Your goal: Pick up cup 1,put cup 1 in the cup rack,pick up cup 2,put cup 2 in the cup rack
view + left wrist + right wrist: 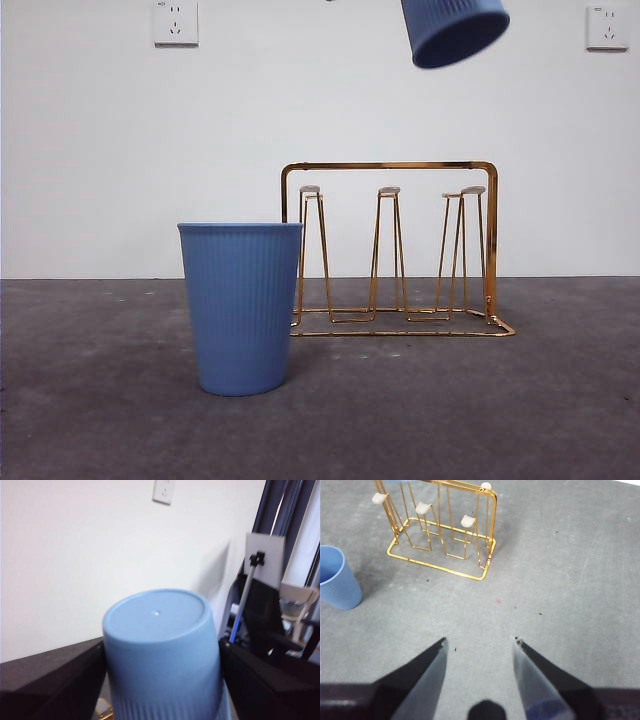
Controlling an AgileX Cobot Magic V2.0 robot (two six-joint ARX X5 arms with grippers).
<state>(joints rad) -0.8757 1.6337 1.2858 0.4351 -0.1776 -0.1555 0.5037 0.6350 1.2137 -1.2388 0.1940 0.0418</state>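
Left gripper (162,680) has a ribbed blue plastic cup (455,28) up high, above the gold-coloured thin wire cup rack (400,250)!

Its two black jaws press on either side of that cup, whose flat base faces the wrist camera; in the front view the cup hangs tilted, over the rack's right-hand end, well clear of the pale-tipped pegs. A second ribbed blue plastic cup (241,305) stands upright, mouth up, on the dark grey table (520,410) just beside the rack's left end and nearer the front camera. The right gripper (480,652) hovers over bare table well apart from the rack, jaws partly open, holding nothing.
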